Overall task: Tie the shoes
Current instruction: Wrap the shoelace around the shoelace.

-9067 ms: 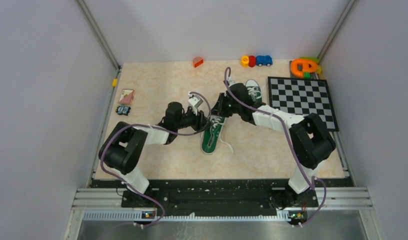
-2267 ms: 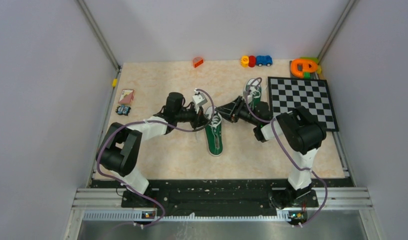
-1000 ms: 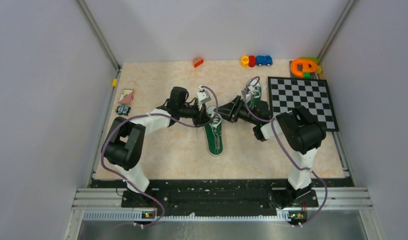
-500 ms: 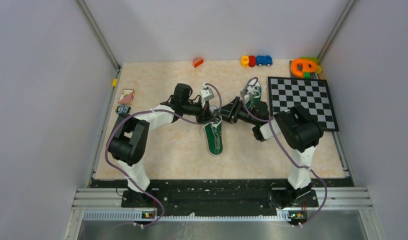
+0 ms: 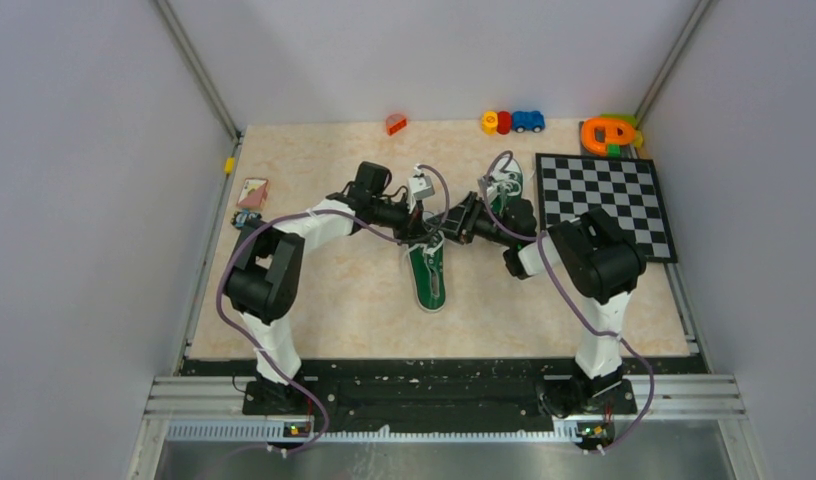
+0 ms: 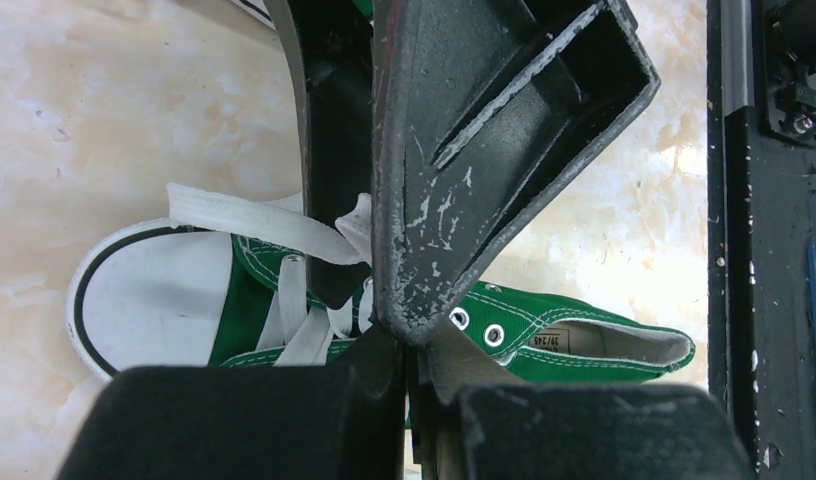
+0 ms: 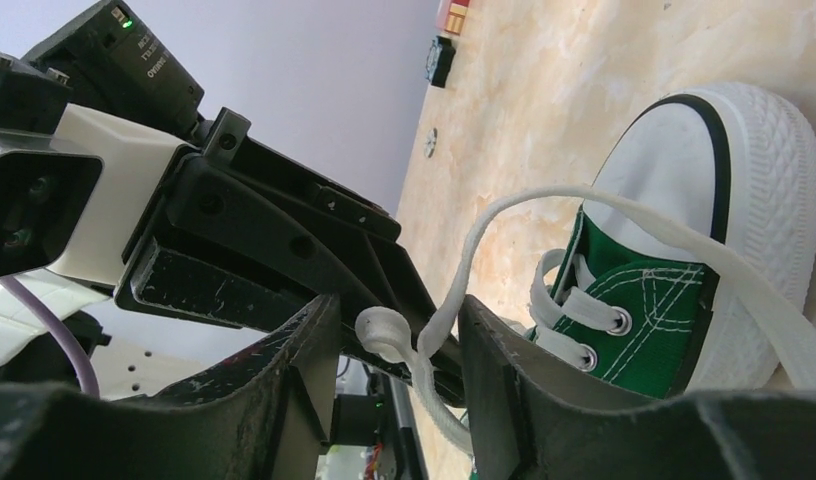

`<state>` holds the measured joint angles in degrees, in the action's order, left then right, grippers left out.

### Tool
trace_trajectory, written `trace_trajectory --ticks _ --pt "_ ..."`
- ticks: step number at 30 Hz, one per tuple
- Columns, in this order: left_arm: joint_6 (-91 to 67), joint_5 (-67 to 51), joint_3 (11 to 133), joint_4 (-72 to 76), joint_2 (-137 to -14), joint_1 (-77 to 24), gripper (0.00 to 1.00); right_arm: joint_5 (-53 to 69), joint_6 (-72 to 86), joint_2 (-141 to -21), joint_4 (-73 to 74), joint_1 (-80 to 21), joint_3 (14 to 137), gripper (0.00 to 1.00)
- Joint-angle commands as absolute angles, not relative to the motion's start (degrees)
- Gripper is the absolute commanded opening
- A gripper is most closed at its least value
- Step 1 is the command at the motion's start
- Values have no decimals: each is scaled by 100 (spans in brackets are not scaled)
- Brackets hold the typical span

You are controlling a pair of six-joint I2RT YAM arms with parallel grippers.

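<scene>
From above, the near shoe (image 5: 428,280) is lying mid-desk on the marbled beige desk (image 5: 324,290). Its long axis is running near-to-far, with the toe pointing away from the arm bases and the heel opening facing them. The far shoe (image 5: 507,184) is lying just beside the checkerboard (image 5: 604,200), partly hidden by the right arm, so I cannot tell which way its toe is pointing. The left tool (image 5: 425,233) and right tool (image 5: 447,230) are meeting over the near shoe's laced end.

In the left wrist view, the left tool's fingers are pressing together; whether they are pinching anything cannot be told. Below them the near shoe is stretching across the frame. Its smooth, rounded white toe cap (image 6: 154,300) is sitting at the left, ahead of green canvas with white stitching and round metal eyelets (image 6: 496,335). A flat woven white lace (image 6: 234,215) is crossing the toe end.

In the right wrist view, the right tool's fingers (image 7: 284,400) are standing spread. The lace is arching from over the toe's rubber side down into the gap between them, where the left tool's tip is sitting. The toe's rubber bumper (image 7: 774,180) is showing a fine diamond-ribbed texture.
</scene>
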<state>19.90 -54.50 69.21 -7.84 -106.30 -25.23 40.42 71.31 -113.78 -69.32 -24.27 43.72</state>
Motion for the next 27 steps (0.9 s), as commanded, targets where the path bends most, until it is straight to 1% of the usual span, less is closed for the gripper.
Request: trace_trajectory --ticks 1,2,9,11,14,16,18,22,27 --pt "2317 -5545 7247 -993 -10624 -2574 0 4124 6798 -11329 -6809 -2479 4553 46" --pt "2328 -5534 7261 -993 -10633 -2581 0 4122 6807 -11334 -6800 -2483 4565 45" --pt "2252 -5408 7303 -1024 -10650 -2598 0 4098 6801 -11301 -6668 -2483 4534 23" --pt "2234 -5322 7225 -984 -10578 -2597 6 4080 6807 -11287 -6670 -2481 4511 19" --pt "2158 -5184 6977 -780 -10402 -2593 18 4059 6835 -11284 -6665 -2457 4492 9" --pt "2043 -5059 6713 -437 -10252 -2593 27 4069 6847 -11285 -6684 -2437 4487 6" --pt "1931 -4965 6489 -170 -10139 -2592 31 4061 6861 -11268 -6687 -2431 4470 4" --pt "1728 -4925 6260 175 -10082 -2564 33 4052 6916 -11247 -6732 -2414 4452 1" --pt "1661 -4822 6119 450 -10008 -2564 32 4061 6943 -11229 -6744 -2409 4431 0"
